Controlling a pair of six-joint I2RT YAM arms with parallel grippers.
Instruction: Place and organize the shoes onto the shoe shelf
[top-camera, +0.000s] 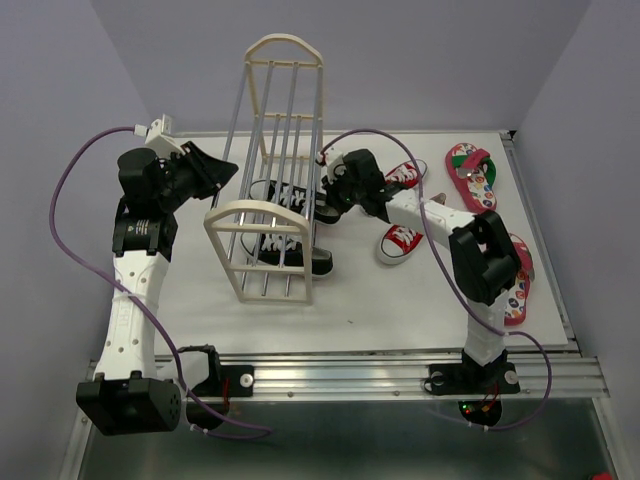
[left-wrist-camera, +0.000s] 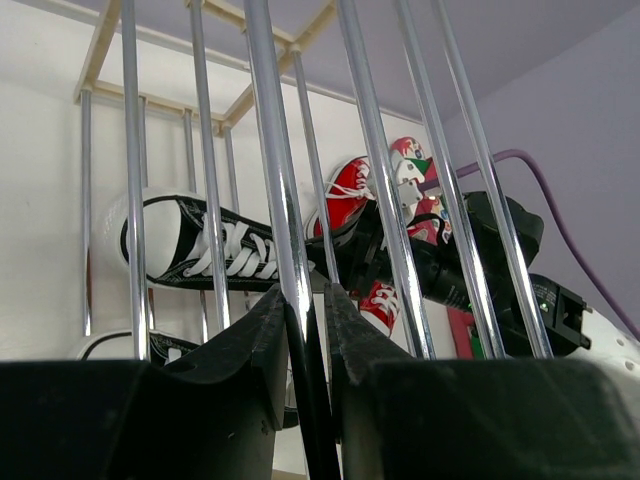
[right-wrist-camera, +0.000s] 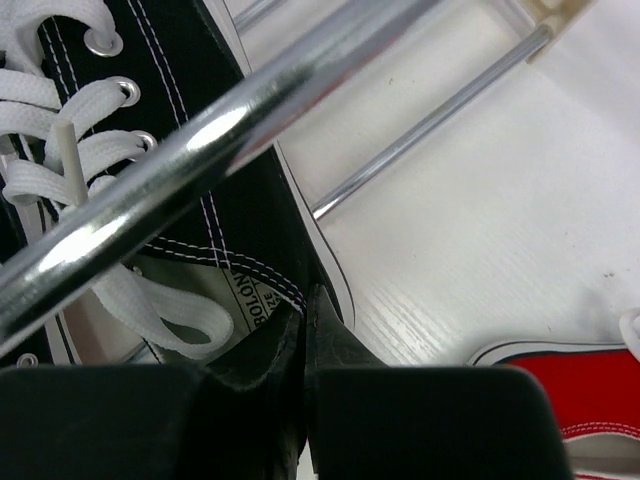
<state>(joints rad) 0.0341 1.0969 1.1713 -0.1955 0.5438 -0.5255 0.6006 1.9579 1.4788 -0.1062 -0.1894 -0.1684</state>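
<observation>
Top external: shoe shelf (top-camera: 262, 207) gripped from 1 side

Standing on the white table (top-camera: 400, 300), the rack has an arm at each flank. At its left side the left gripper (top-camera: 228, 172) meets the grey rods; the left wrist view shows its fingers (left-wrist-camera: 262, 345) clenched on 1 thin rod (left-wrist-camera: 300, 310). Inside the frame lies a black sneaker (top-camera: 280, 192), white toe pointing left, and a second black sneaker (top-camera: 292, 258) sits lower, near the front arch. Whether either rests on a tier cannot be told. At the shelf's right side the right gripper (top-camera: 330, 203) is pinched shut on the collar of the upper black sneaker, as the right wrist view shows, under a shiny rod. Further right, 1 red sneaker (top-camera: 405, 176) and another red sneaker (top-camera: 399, 243) lie on the table, near each other. Beyond them, 1 flip-flop (top-camera: 472, 176) lies toward the back, and the other flip-flop (top-camera: 519, 290) is partly hidden by the right arm
</observation>
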